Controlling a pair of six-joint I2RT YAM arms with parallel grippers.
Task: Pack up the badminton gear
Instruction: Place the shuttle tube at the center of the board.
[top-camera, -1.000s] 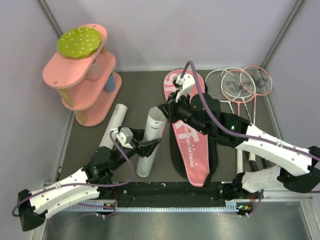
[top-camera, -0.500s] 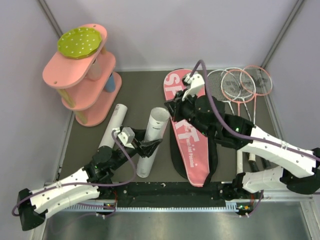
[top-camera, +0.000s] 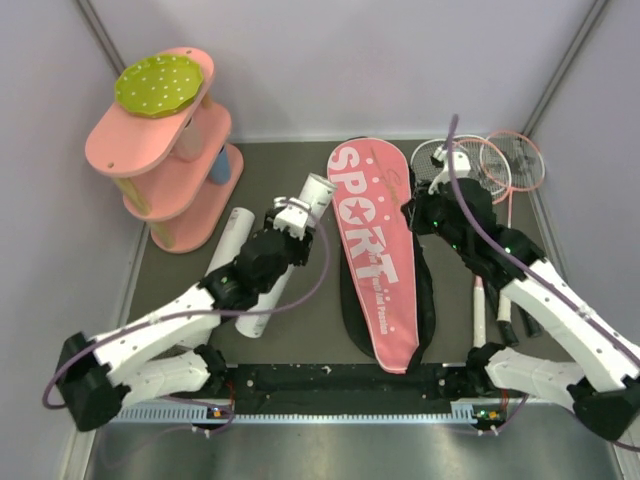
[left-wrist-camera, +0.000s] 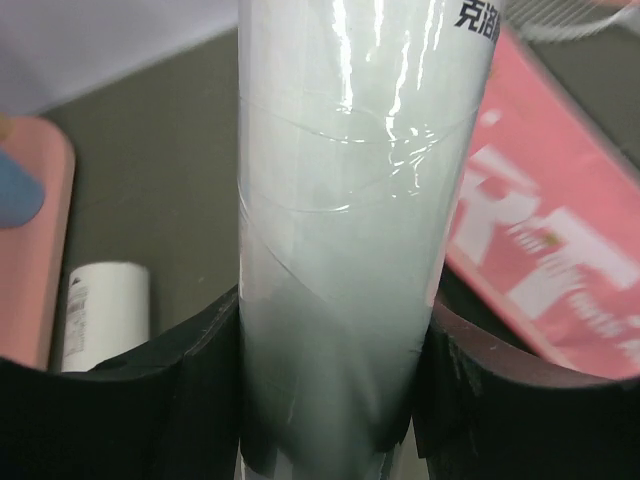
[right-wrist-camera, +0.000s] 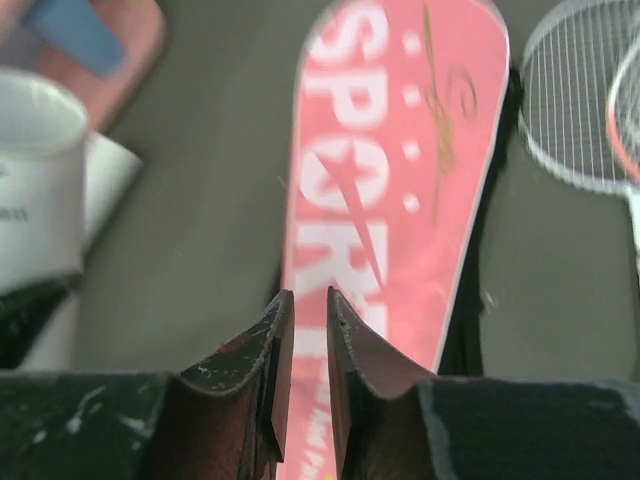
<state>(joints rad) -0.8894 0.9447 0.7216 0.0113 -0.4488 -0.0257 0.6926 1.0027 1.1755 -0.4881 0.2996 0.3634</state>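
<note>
Overhead rear view; close wrist views, pink bag (top-camera: 375, 255) shared.

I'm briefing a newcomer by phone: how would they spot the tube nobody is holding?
Find the pink tiered shelf at far left. Beside its base lies a white tube. Unlike the other tube, clamped in the left gripper, it lies free.

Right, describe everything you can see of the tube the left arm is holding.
The white tube is a long, glossy cylinder, seemingly wrapped in clear film with faint seams ringing it, and has dark printed characters near its far end. The left gripper clamps it, with black fingers pressed to both sides. It runs diagonally, far end pointing up-table, between the second tube and the pink bag. Whether its near end rests on the mat is unclear.
</note>
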